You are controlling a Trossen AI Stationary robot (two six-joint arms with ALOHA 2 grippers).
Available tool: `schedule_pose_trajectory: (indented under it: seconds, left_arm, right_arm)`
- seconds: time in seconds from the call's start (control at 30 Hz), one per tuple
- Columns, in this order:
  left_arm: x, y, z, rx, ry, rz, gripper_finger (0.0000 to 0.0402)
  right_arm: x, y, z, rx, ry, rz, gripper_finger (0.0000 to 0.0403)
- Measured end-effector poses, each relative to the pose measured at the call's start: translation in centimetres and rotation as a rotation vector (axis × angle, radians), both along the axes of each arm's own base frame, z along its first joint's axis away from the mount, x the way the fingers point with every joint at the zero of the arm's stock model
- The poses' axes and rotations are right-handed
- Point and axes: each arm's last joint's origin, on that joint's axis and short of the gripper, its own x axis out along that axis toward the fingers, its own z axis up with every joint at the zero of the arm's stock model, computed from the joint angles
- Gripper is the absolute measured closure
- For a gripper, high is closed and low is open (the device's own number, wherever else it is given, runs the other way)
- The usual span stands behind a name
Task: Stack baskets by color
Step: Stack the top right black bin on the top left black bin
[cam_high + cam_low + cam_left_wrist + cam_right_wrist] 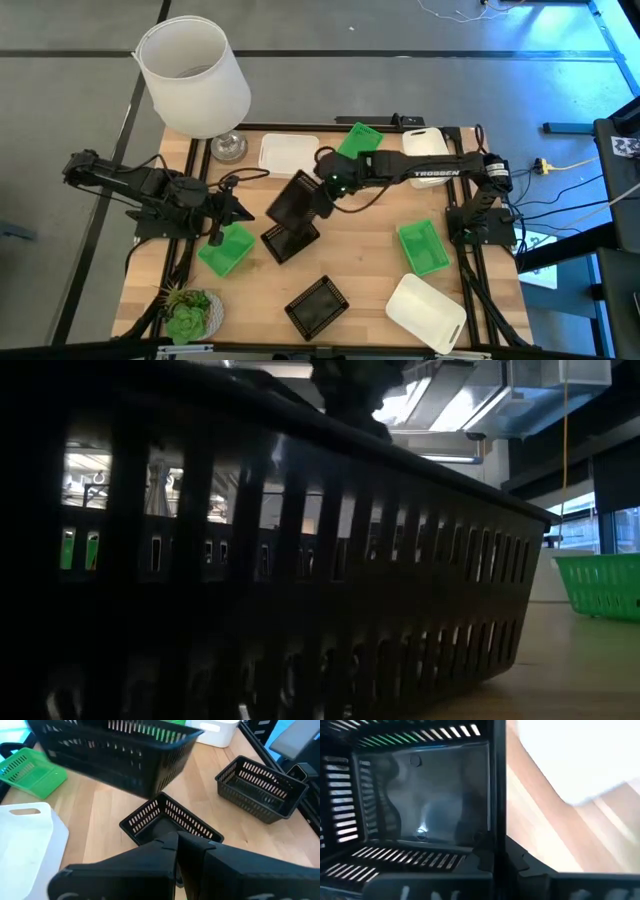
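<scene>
My right gripper (326,190) reaches in from the table's right and is shut on a black basket (298,200), held above the table's middle. A second black basket (290,242) sits on the wood just nearer, and a third (318,305) sits by the near edge. My left gripper (226,210) hovers shut and empty above a green basket (228,250); its shut fingers (177,845) show in front of the second black basket (170,820). More green baskets (358,140) (420,247) and white baskets (288,153) (425,140) (427,312) lie around. My right gripper pinches one side wall of the black basket at its rim (498,837), one finger (482,862) inside and the other (522,865) outside. It comes slanting down from the table's right. The basket (115,750) hangs tilted, clear of the table.
A large white lampshade (195,75) stands at the far left corner with its round glass lamp base under it. A potted plant (190,315) sits at the near left corner. In the low view a black basket wall (300,560) fills most of the picture.
</scene>
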Motion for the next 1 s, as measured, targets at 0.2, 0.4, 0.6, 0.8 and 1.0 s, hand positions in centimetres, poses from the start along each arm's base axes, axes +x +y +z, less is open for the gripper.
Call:
schedule_pose_trajectory:
  seconds: [0.2,0.4,0.6,0.8,1.0]
  left_arm:
    - [0.0,0.0,0.0,-0.001,0.002,-0.003,0.0401]
    - [0.0,0.0,0.0,-0.004,0.004,-0.001,0.0401]
    - [-0.1,-0.1,-0.1,-0.046,0.010,0.010,0.0401]
    - [-0.1,-0.3,0.0,-0.048,0.004,-0.001,0.0401]
    - [-0.1,-0.3,0.0,-0.071,0.003,0.013,0.0401]
  right_arm:
    - [0.8,1.5,-2.4,0.058,-0.064,-0.034,0.0403]
    - [2.0,3.0,-5.5,0.096,-0.076,-0.005,0.0403]
    - [3.5,3.3,-9.8,0.106,0.005,0.014,0.0403]
    - [3.8,2.8,-11.1,0.089,0.034,0.021,0.0403]
    - [3.3,2.2,-11.5,0.089,0.108,0.002,0.0403]
